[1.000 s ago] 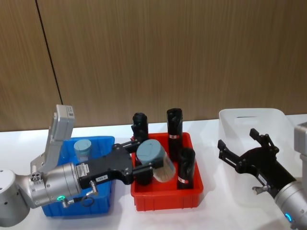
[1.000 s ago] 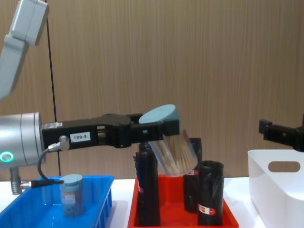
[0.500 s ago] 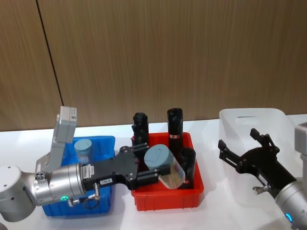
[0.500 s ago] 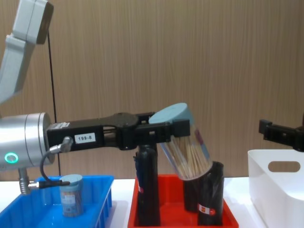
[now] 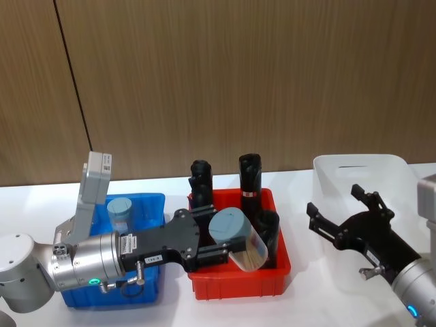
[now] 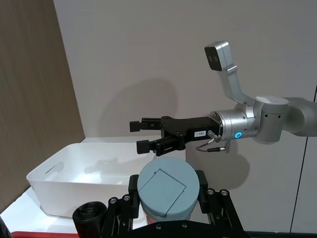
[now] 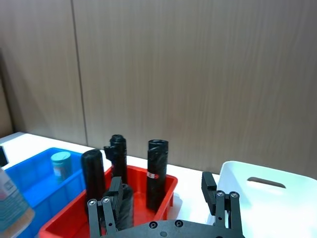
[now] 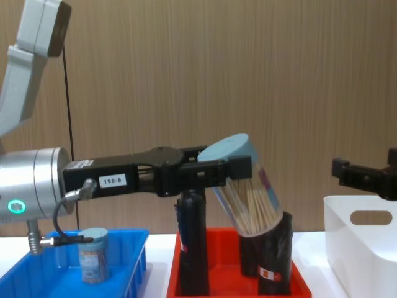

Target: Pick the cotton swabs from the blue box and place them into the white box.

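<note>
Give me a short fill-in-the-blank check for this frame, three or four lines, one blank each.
The left gripper is shut on a tub of cotton swabs above the ____ tray.
That tub is ____, not upright.
A second tub stands in the ____ box.
The right gripper, by the white box, has its fingers ____.
Missing words: red; tilted; blue; open.

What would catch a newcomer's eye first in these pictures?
The left gripper, shut on a tilted cotton swab tub, reaches over the red tray of black rolls. The right gripper hangs open by the white box, and a second tub stands in the blue box.
</note>
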`<control>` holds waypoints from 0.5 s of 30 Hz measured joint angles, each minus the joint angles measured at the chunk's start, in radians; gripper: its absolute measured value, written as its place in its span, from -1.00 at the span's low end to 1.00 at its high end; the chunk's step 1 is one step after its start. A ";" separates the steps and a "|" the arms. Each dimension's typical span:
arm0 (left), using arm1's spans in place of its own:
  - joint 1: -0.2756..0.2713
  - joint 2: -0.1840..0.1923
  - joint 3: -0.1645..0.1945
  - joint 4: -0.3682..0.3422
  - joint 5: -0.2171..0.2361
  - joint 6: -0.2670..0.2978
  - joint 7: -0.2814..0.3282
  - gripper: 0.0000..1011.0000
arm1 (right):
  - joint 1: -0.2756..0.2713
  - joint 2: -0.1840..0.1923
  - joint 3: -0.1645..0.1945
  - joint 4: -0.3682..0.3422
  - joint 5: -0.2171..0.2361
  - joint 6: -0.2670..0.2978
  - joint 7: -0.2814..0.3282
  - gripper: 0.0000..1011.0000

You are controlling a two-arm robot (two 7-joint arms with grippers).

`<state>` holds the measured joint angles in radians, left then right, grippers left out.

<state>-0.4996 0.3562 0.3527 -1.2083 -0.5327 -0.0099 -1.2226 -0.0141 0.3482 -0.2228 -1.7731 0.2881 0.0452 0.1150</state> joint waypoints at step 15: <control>-0.003 -0.002 0.002 0.005 -0.002 -0.003 -0.011 0.32 | 0.015 0.056 0.019 -0.013 0.030 0.066 0.193 0.98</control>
<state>-0.5026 0.3546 0.3547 -1.2031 -0.5343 -0.0133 -1.2337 0.0009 0.4041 -0.2041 -1.7864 0.3181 0.1117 0.3082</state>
